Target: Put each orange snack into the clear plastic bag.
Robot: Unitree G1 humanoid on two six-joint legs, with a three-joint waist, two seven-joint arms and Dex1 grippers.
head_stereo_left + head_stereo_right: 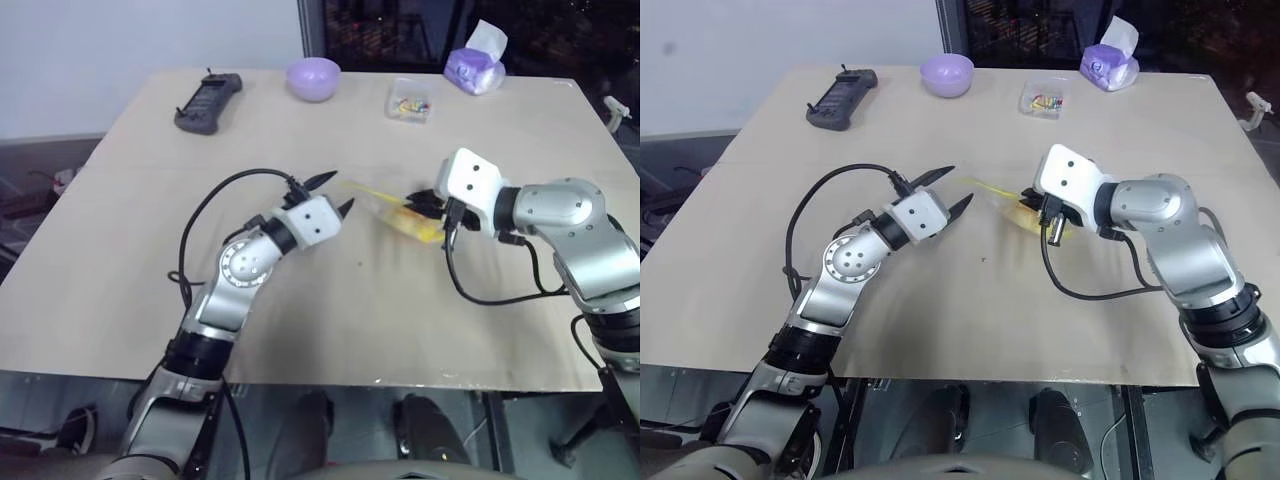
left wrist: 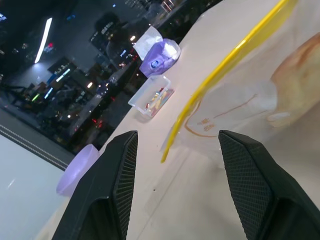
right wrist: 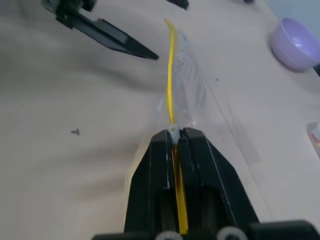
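The clear, crinkly plastic bag with a yellow seal strip is near the middle of the pale wooden table, between the two arms, and the right wrist view shows it lifted off the table at its held end. A rounded orange-yellow shape, the orange snack, shows through the film of the bag in the left wrist view, and in the head views it reads as a yellow-orange patch at the bag's end beside the right gripper.

That right gripper has its jaws pressed together on the yellow seal strip; in the right wrist view the strip runs straight out from between the two black fingers.

The left gripper is just beside the bag's free end, with its jaws spread wide and nothing between them. In its wrist view the strip's end lies in the gap between the textured fingers without touching either one.

Along the table's far edge stand a lavender plastic bowl, a small rigid clear box of coloured bits, and a purple pack of tissues with a white sheet sticking up. A dark handheld controller lies at the far left corner, well apart from the bag.
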